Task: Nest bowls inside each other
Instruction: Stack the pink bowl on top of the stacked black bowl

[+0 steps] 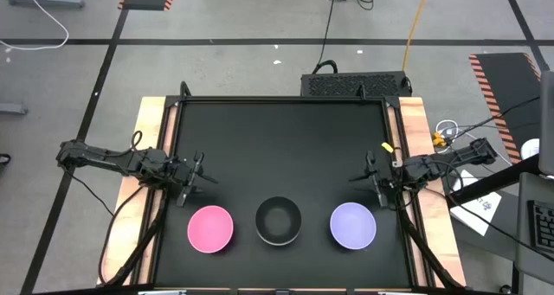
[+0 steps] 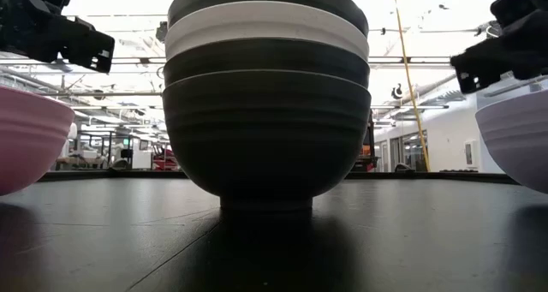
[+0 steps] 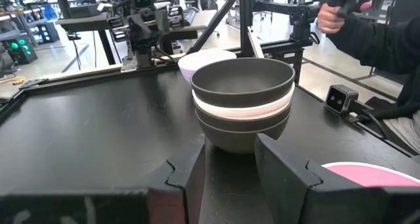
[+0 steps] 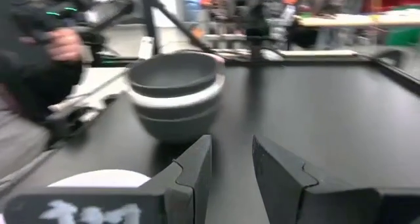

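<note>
From above, the stack of bowls (image 1: 278, 221) stands near the front edge of the desk (image 1: 277, 139), with the pink bowl (image 1: 210, 228) on one side of it and the lavender bowl (image 1: 353, 225) on the other, both apart from it. The left gripper (image 1: 189, 181) hovers behind the pink bowl, the right gripper (image 1: 375, 179) behind the lavender one.

At desk level, the stack (image 2: 266, 95) shows four nested bowls: black, white, black, black.

In the left wrist view, the jaws stand moderately apart and hold nothing; a person's hand (image 3: 326, 18) shows beyond the stack.

In the right wrist view, the jaws are the same, parted and empty.

The stack is tall, so I think a bowl lowered off-centre may tilt or push it.
</note>
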### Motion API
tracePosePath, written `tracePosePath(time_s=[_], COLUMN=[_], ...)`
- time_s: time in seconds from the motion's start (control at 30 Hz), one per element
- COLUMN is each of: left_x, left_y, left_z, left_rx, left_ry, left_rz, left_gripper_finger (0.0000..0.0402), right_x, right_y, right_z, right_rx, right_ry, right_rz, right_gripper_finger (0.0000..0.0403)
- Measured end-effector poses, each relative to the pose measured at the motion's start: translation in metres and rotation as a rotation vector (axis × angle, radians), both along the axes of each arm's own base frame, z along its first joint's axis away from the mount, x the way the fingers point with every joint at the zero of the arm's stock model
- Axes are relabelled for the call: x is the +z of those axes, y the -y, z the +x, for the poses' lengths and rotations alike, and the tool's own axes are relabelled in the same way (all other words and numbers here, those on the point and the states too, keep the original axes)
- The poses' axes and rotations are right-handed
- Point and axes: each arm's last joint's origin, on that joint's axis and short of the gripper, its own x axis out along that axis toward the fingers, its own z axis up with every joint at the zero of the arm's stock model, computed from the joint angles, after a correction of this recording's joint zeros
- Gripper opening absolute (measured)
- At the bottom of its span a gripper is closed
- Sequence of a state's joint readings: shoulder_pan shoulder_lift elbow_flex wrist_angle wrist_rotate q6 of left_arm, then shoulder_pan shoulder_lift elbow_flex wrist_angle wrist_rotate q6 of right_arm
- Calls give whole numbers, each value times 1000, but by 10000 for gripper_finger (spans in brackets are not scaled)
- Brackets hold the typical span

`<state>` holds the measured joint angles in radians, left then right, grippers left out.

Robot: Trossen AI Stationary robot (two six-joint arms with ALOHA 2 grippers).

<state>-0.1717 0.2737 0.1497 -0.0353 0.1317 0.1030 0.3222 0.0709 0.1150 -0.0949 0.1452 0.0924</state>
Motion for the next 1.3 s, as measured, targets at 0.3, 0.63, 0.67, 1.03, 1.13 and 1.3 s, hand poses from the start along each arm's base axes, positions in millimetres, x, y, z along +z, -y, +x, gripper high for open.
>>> tracePosePath(time_s=[0.3,0.63,0.67,1.03,1.13,1.3], left_x=[0,0,0,38,49,57], left_y=[0,3,3,4,4,2], left_z=[0,-1,-1,-4,-7,-14], left_rx=[0,-90,-100,-115,-91,0], left_ry=[-2,-11,-5,105,55,-190], left_rz=[-4,-35,-33,-126,-142,-252], left_gripper_finger=[136,136,136,163,203,286], right_x=[11,9,9,11,11,11], right_y=[0,1,1,1,1,1], right_z=[-4,-2,-2,-2,-2,-2], right_rx=[34,-13,-14,-16,-16,-15], right_ry=[123,189,195,221,220,219], right_rz=[8,6,9,40,46,50], right_gripper_finger=[105,105,105,105,105,105])
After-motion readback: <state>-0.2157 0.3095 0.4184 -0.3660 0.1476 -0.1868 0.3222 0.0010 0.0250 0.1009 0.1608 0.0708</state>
